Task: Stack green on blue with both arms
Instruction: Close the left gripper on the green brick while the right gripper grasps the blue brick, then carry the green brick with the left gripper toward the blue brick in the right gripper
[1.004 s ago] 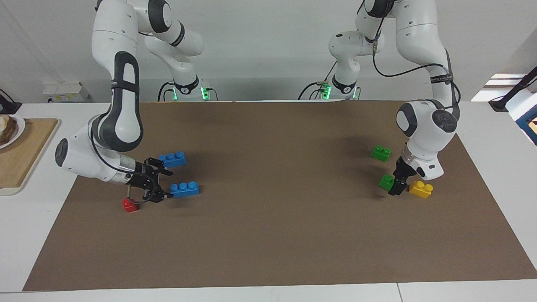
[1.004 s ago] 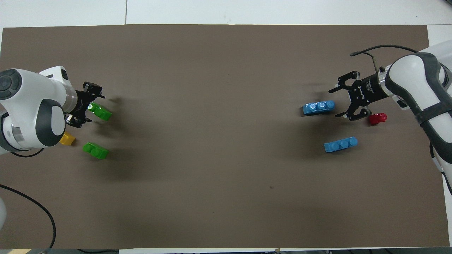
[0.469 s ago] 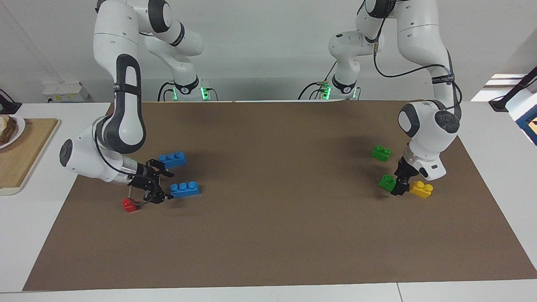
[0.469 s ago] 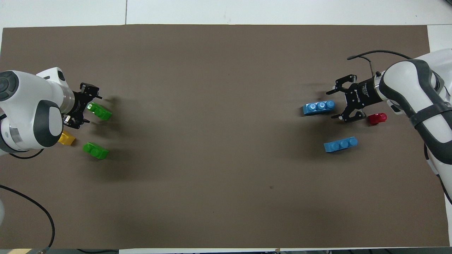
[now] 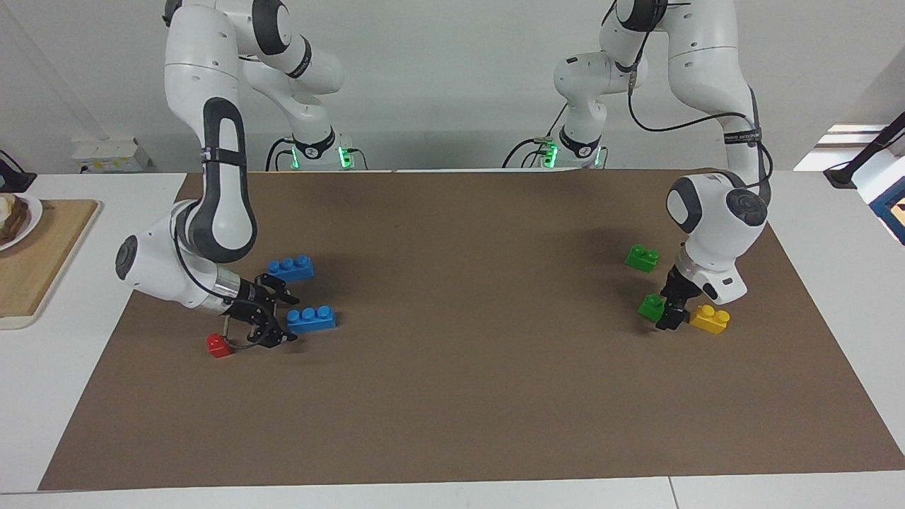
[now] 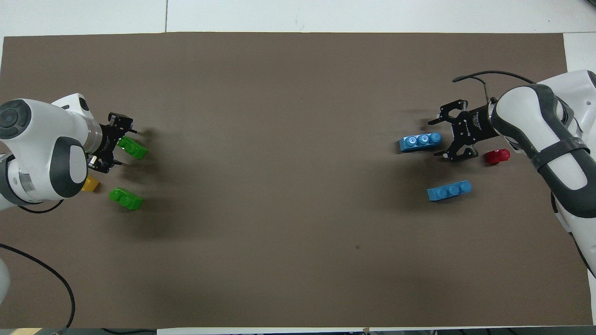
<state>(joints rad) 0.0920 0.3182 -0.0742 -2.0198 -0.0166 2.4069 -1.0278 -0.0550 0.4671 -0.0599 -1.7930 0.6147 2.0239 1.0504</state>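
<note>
A: How does the right gripper (image 5: 277,317) stand?
B: Its fingers are spread wide and grip nothing. It hangs low at one end of the nearer-to-edge blue brick (image 5: 312,319), the open tips reaching along that end; I cannot tell whether they touch it.
A: And around it?
B: A red brick (image 5: 218,346) lies just beside the gripper, toward the mat's end edge. The second blue brick (image 5: 290,268) sits nearer the robots. All three lie on the brown mat (image 5: 466,367) at the right arm's end.
A: The left gripper (image 5: 670,311)?
B: Fingers apart, down at the mat, set about one green brick (image 5: 651,307); whether they press it I cannot tell. A yellow brick (image 5: 709,319) lies just beside the gripper, toward that end edge. The other green brick (image 5: 642,257) is nearer the robots.
</note>
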